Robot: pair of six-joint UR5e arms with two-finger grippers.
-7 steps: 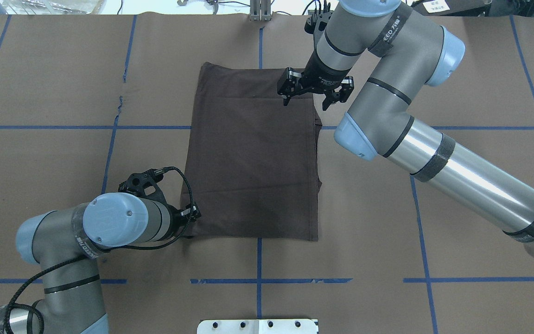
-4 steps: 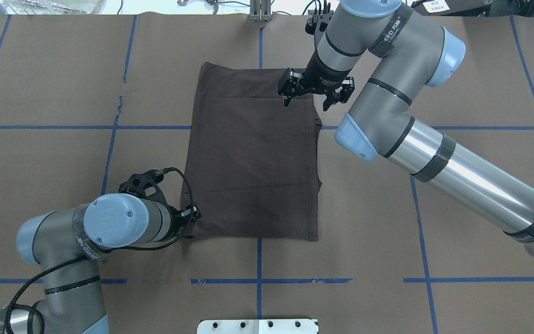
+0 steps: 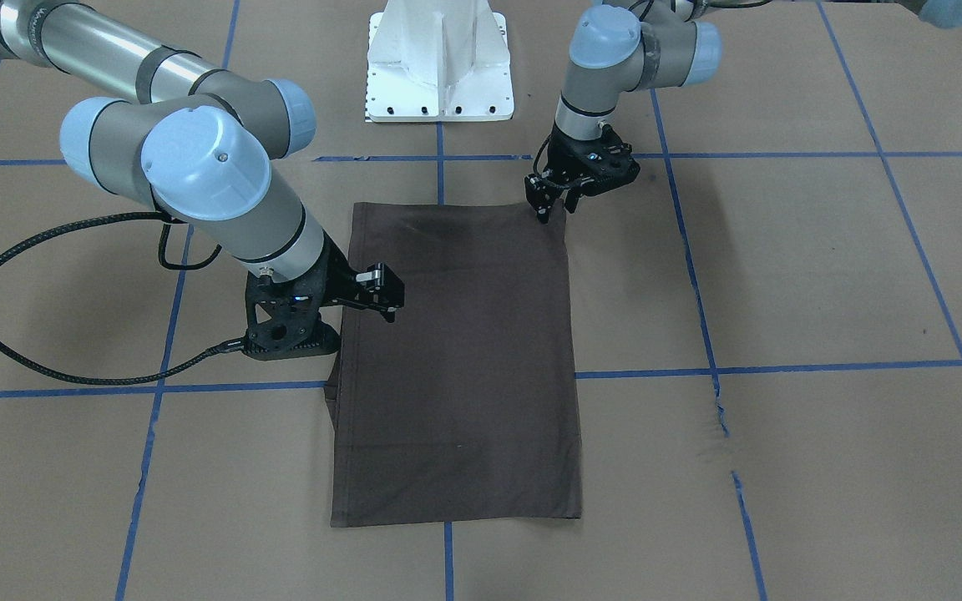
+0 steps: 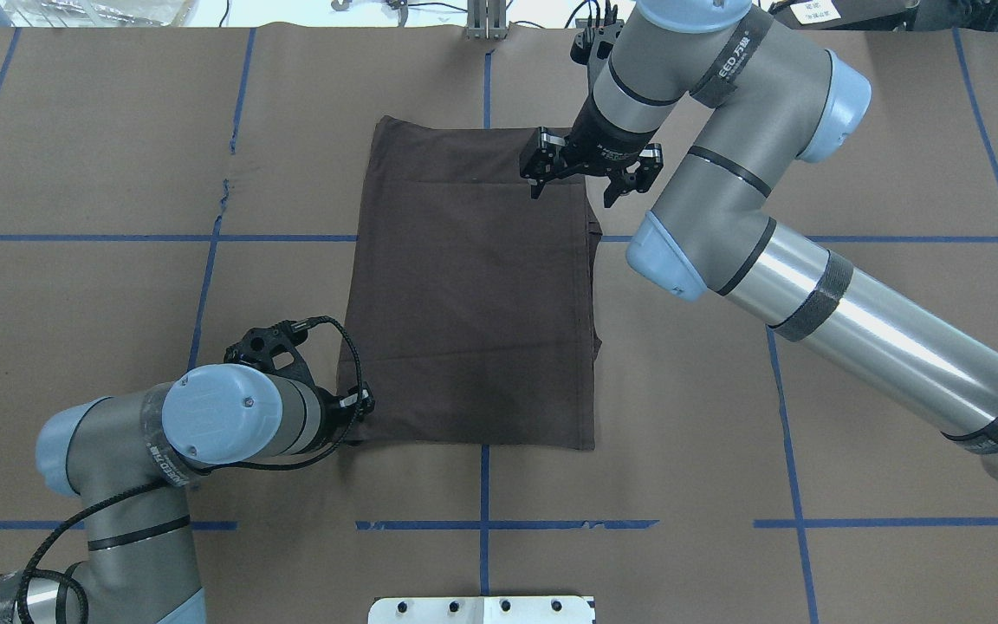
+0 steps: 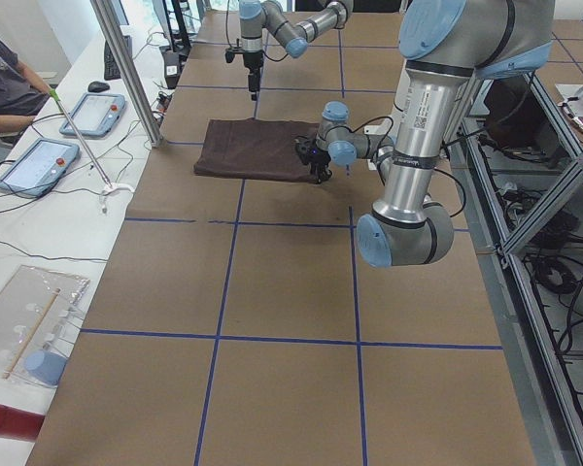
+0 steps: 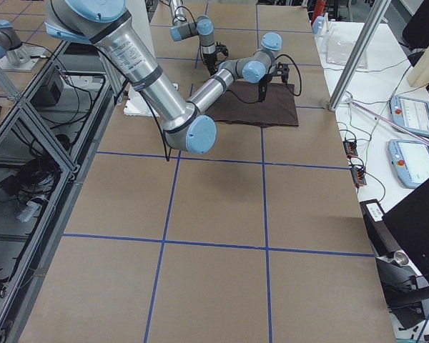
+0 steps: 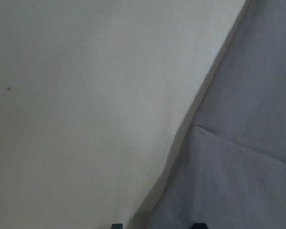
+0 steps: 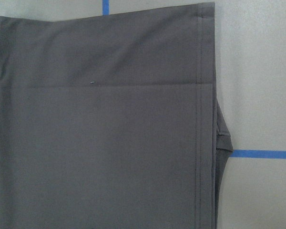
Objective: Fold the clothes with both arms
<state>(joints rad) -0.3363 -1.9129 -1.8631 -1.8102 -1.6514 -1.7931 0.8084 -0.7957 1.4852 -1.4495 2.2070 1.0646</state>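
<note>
Brown paper-covered worktop [image 4: 724,390], folded dark grey-brown cotton T-shirt [image 4: 473,303] lying flat at its centre. The black two-finger right end effector [image 4: 572,198] hovers wide open near the far right corner. The left end effector [image 3: 555,210], fingers apart, straddles the near left corner. Pinch every layer, lift together!

Bright even overhead light, soft shadows, left wrist view blurred

- Surface [image 4: 74,130]: flat brown paper, gridded with blue tape lines [image 4: 484,485]; small tear [image 4: 224,186] left of both jaws.
- White bench [image 5: 39,223] beyond the jaws, along the surface's far edge; two screens [image 5: 92,115] and loose cables on it.
- Aluminium post [image 5: 126,73] at that edge.
- Metal frame racks [image 5: 544,223] on the opposite side.
- Light even, shadows soft.
</note>
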